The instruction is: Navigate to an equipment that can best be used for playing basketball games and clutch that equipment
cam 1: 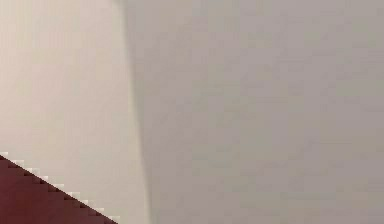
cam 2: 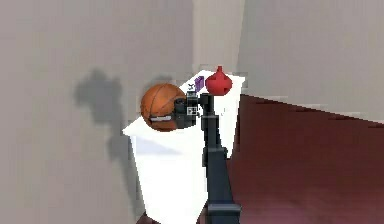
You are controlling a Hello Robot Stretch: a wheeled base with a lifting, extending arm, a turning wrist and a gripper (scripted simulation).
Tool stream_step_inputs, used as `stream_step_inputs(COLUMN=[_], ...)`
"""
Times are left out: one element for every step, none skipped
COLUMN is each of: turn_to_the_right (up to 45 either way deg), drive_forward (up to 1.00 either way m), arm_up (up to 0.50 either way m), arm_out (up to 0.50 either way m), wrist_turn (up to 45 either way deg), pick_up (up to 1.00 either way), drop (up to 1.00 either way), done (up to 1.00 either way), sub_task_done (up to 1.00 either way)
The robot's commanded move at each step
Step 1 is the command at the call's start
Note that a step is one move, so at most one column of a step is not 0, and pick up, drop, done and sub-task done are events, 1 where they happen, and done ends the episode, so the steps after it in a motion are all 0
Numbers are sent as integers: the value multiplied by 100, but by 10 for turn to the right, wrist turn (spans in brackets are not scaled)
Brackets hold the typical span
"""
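No words or numbers can be read. Two small white squares (cam 2: 192, 104) with black marks sit just beside the basketball (cam 2: 157, 102). The marks are too small to read.

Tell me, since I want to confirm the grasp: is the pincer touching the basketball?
Cannot tell. In the arm side view the pincer overlaps the basketball, which sits on the white table, so neither contact nor gap shows plainly.

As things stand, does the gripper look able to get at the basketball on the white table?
Probably yes. The gripper sits right at the basketball, nothing between them; the red vase stands behind on the white table, out of the way. Contact cannot be told.
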Motion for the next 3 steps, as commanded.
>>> stream_step_inputs(turn_to_the_right=[0,0,0], drive_forward=[0,0,0], arm_up=[0,10,0], arm_out=[0,0,0], wrist_turn=[0,0,0], pick_up=[100,0,0], drop=[0,0,0], done=[0,0,100], sub_task_done=[0,0,0])
